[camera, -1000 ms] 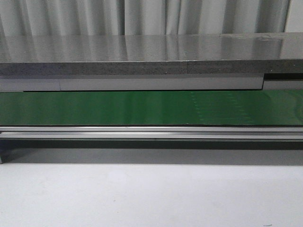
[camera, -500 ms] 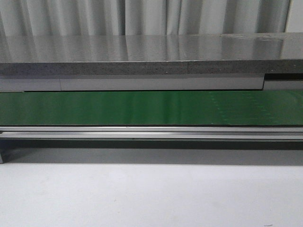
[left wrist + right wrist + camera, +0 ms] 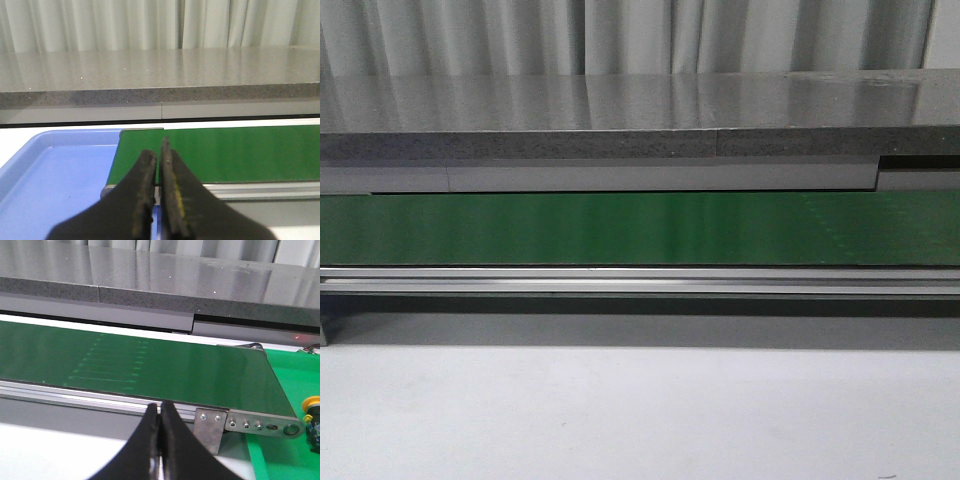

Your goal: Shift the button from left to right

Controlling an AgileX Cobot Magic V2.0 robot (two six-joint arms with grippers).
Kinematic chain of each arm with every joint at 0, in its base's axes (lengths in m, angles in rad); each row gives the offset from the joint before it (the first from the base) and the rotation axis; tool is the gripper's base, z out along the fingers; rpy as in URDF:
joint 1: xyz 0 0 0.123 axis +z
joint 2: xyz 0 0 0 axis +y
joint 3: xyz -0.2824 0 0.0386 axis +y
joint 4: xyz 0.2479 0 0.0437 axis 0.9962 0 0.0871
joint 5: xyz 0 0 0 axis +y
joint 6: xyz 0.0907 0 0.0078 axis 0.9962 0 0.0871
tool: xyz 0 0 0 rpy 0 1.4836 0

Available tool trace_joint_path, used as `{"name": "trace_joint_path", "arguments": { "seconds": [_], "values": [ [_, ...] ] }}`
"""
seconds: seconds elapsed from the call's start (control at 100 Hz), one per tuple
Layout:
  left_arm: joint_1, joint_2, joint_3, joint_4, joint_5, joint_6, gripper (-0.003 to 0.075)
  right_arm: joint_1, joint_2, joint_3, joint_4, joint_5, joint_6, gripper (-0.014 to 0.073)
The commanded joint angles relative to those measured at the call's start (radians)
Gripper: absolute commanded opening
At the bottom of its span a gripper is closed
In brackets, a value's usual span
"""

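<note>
The front view is showing a green belt [image 3: 640, 228] running across the middle of the frame, with a metal rail [image 3: 640, 282] along its near edge, a grey stone shelf [image 3: 620, 115] above it, pale curtains [image 3: 620, 35] at the top and a white table [image 3: 640, 410] filling the lower part. Neither arm is appearing in this view.

In the left wrist view the left gripper [image 3: 159, 159] is sitting at the bottom centre with its two black fingers [image 3: 145, 180] pressed nearly together, only a thin slit showing between them and nothing held. A blue tray [image 3: 30, 165] is lying at the lower left of that frame, just beside the belt's end.

In the right wrist view the right gripper [image 3: 159, 412] is sitting at the bottom centre, its fingers meeting at the tips and gripping nothing. The button [image 3: 313, 416] is showing at the far right edge, low in the frame, its yellow cap above a dark body, resting on a green surface [image 3: 280, 455] just past the belt's end bracket [image 3: 250, 424] and partly cut off by the frame
</note>
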Motion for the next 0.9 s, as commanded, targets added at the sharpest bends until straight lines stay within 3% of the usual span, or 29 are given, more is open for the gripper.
{"name": "trace_joint_path", "arguments": {
  "seconds": [0.0, 0.89],
  "values": [
    [-0.01, -0.035, 0.031, 0.001, -0.099, -0.013, 0.0005, 0.002, -0.015, 0.0, -0.012, -0.087, 0.0, -0.0121],
    [-0.01, -0.035, 0.041, -0.001, -0.109, -0.013, 0.0005, 0.002, -0.015, 0.0, -0.012, -0.087, 0.0, -0.0121]
  ]
}}
